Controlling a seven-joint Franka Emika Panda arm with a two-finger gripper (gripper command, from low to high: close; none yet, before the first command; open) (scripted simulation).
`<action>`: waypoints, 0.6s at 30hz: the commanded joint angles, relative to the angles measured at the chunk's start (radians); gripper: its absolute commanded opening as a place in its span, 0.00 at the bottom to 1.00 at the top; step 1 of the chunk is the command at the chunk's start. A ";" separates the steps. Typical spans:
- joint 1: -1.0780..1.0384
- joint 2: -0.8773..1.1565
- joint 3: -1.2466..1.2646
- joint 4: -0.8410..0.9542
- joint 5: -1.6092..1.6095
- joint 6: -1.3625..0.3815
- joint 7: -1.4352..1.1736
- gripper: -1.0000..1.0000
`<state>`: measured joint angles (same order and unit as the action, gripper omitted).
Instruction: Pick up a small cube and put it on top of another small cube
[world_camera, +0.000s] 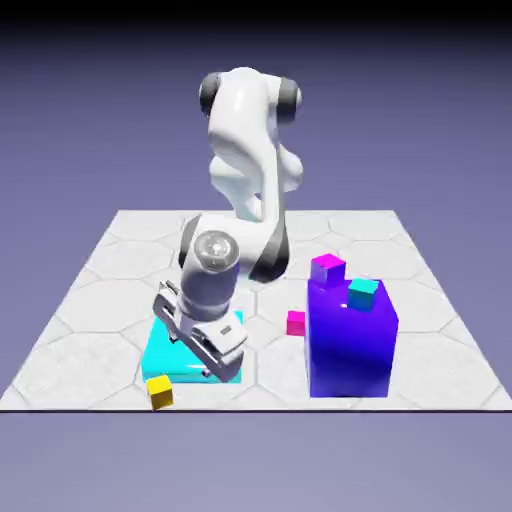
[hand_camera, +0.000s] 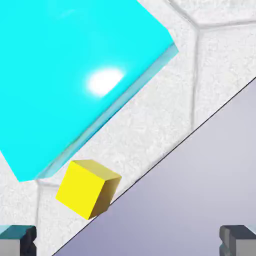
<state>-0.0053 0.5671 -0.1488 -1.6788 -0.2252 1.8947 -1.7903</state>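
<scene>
The small yellow cube (world_camera: 160, 391) sits at the table's front edge, just off the front left corner of the flat cyan slab (world_camera: 165, 358). The other small cube, teal (world_camera: 363, 292), rests on top of the big blue block (world_camera: 350, 350) at the exterior view's right. My gripper (world_camera: 222, 362) hovers over the slab, tilted, open and holding nothing. In the hand view the yellow cube (hand_camera: 87, 187) lies beside the slab (hand_camera: 75, 75), above and left of my open gripper (hand_camera: 128, 242), outside the gap. One grey fingertip (hand_camera: 17, 240) shows at each lower corner.
A magenta-topped purple cube (world_camera: 327, 268) also stands on the blue block, behind the teal one. A tiny pink cube (world_camera: 296, 322) lies on the table left of the block. The table's front edge (hand_camera: 165, 157) runs diagonally right beside the yellow cube.
</scene>
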 joint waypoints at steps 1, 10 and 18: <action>0.000 0.020 -0.003 0.019 -0.004 -0.020 -0.044 0.50; -0.003 0.195 -0.026 0.194 -0.039 -0.196 -0.435 0.50; -0.005 0.352 -0.046 0.350 -0.070 -0.353 -0.783 0.50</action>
<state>-0.0107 0.9188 -0.1948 -1.3289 -0.2948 1.5414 -2.5732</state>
